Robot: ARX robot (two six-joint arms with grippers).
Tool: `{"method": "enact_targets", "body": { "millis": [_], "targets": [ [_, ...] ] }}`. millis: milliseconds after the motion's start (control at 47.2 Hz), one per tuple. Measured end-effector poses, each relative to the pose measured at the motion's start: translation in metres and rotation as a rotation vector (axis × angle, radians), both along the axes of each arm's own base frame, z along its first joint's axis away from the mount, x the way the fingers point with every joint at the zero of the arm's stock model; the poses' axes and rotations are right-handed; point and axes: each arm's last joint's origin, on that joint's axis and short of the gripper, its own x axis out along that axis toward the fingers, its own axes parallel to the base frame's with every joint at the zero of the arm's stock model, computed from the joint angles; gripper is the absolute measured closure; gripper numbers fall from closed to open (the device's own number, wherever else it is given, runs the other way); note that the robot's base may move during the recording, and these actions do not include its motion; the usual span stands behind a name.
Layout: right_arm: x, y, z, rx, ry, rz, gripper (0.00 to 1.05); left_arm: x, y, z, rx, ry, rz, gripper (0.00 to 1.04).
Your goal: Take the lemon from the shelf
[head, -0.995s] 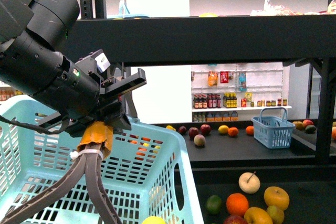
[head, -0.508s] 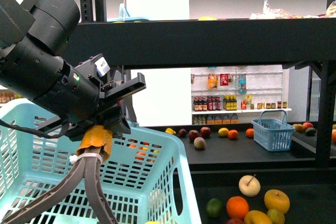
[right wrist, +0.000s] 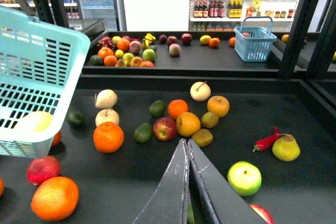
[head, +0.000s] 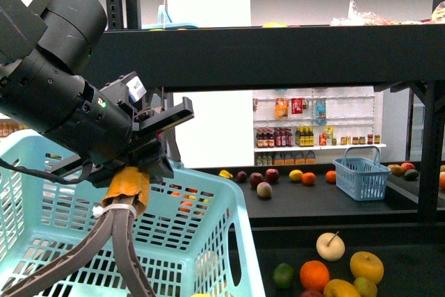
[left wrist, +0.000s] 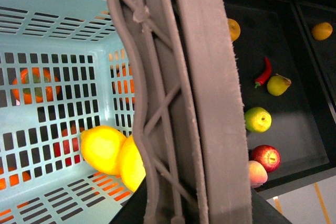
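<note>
My left gripper is shut on the grey handle of a light blue basket, held up in front of the black shelf. In the left wrist view a bright yellow lemon lies on the basket's floor, touching a second yellow fruit. Through the basket's wall in the right wrist view it shows as a pale yellow shape. My right gripper is shut on nothing and hangs over the shelf's dark lower tray, among loose fruit.
On the lower tray lie an orange, a red apple, a green apple, a red chili and a pear. A small blue basket stands on the far tray. A black upright rises at the right.
Over the first half second the left arm and the basket sank slightly in the front view. Since then nothing has visibly moved.
</note>
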Motion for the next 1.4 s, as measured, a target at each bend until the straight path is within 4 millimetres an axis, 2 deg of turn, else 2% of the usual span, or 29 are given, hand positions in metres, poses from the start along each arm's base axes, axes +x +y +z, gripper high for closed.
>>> {"method": "enact_targets", "body": {
  "millis": [148, 571, 635, 804, 1101, 1270, 1397],
  "targets": [
    [-0.009, 0.0, -0.008, 0.0, 0.013, 0.0, 1.02, 0.0, 0.0, 0.0, 0.001, 0.001, 0.001, 0.89],
    [-0.011, 0.0, -0.019, 0.0, -0.005, -0.001, 1.02, 0.001, 0.0, -0.001, 0.001, 0.003, 0.0, 0.89],
    [-0.011, 0.0, -0.019, -0.002, -0.007, 0.0, 0.93, 0.001, 0.0, -0.001, 0.001, 0.003, 0.0, 0.89],
    [-0.011, 0.0, -0.019, -0.002, -0.008, 0.0, 0.55, 0.001, 0.0, -0.001, 0.001, 0.003, 0.0, 0.89],
    [-0.011, 0.0, -0.019, -0.002, -0.008, 0.0, 0.07, 0.001, 0.0, -0.001, 0.0, 0.003, 0.001, 0.89],
    [-0.011, 0.0, -0.019, -0.002, -0.008, 0.0, 0.08, 0.008, 0.002, -0.008, -0.187, -0.143, 0.18, 0.89],
    [-0.011, 0.0, -0.019, -0.002, -0.008, -0.001, 0.08, 0.014, 0.019, -0.003, -0.279, -0.168, 0.318, 0.89]
  ]
}}
